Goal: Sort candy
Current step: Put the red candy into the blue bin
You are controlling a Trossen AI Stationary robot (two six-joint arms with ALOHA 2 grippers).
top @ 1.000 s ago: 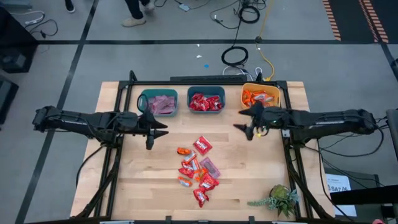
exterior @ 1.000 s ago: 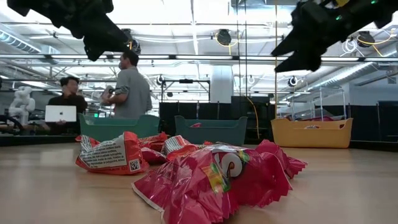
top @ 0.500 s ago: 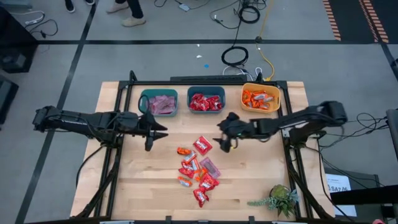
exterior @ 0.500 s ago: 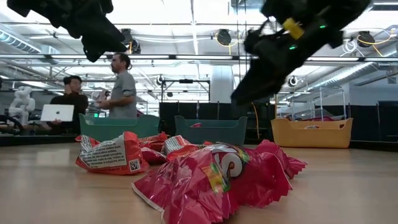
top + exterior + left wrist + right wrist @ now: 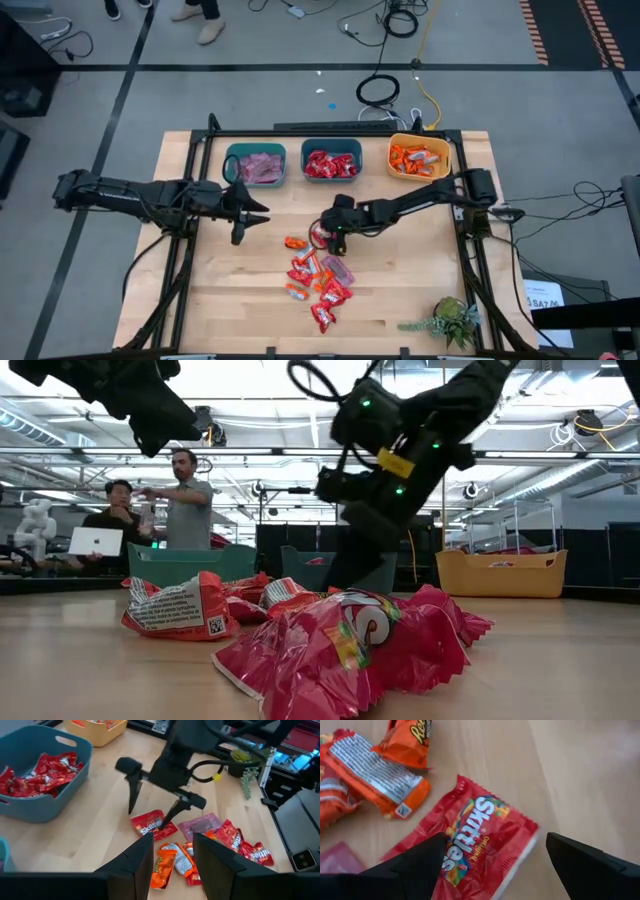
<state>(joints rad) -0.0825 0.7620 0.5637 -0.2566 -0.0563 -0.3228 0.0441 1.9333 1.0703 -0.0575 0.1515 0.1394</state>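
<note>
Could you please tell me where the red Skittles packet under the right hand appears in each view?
High view: the flat red Skittles packet lies at the top of the loose pile, mostly under the open right hand.
Low view: cannot tell it among the red wrappers.
Left wrist view: the packet lies under the right hand's fingers.
Right wrist view: the packet fills the centre.
Shared landmark: the orange wrapped candy beside it.

Two teal bins, yellow bin, potted plant on wooden table
</note>
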